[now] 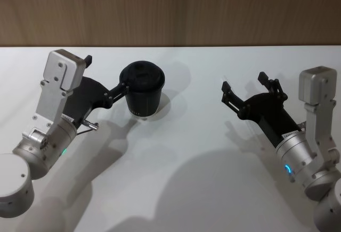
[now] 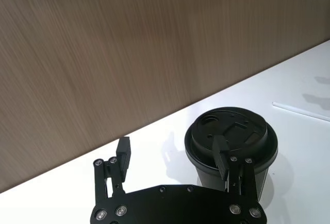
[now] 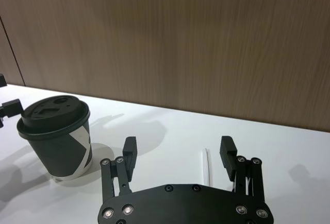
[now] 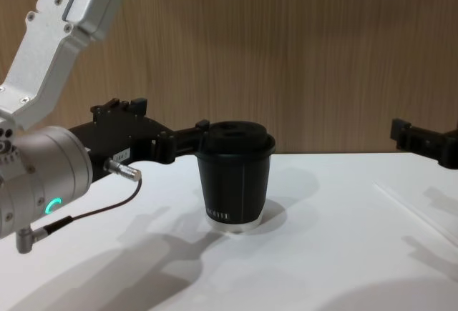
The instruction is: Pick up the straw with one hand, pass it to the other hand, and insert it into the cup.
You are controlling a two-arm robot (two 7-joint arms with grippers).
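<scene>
The black cup [image 1: 141,92] with its domed lid stands upright on the white table, left of centre. My left gripper [image 1: 105,74] is open beside it, and one finger [image 2: 223,156] rests against the cup's [image 2: 232,137] lid edge while the other stands free. Over the right side of the table my right gripper [image 1: 244,84] hovers open with nothing in it. The white straw [image 3: 206,165] lies flat on the table below it, seen between its fingers in the right wrist view. In the left wrist view the straw [image 2: 301,112] lies beyond the cup.
The white table [image 1: 176,189] ends at a wood-panelled wall [image 1: 170,8] at the back. A thin dark cable [image 4: 93,214] hangs from the left wrist. The table's middle, between the cup and the right gripper, is bare.
</scene>
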